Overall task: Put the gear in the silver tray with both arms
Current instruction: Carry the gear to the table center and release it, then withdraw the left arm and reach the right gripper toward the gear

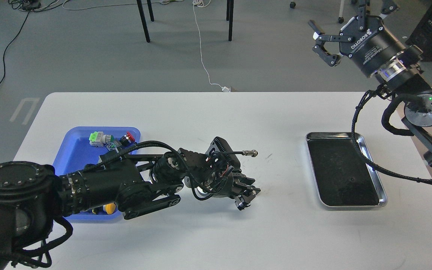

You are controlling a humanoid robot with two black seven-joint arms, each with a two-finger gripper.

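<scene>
"ROBOTIQ" printed white on right gripper (323, 41) body, smaller line below unreadable. Right arm raised high beyond far right corner of surface (216, 123), well above silver tray (383, 191), jaws spread open, empty. Left gripper (246, 195) low over surface, left of tray, well apart; arm stretched across blue tray (73, 150). Left jaws dark, bunched: cannot tell open or closed. Gear not discernible.

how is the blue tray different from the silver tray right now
The blue tray is plastic and sits at the table's left, partly hidden by the left arm; the silver tray is shiny metal and sits at the right, crossed only by a cable. The blue tray holds small parts, among them a red button; the silver tray's dark bottom looks bare. Both are rectangular, with rounded corners and raised rims.
</scene>
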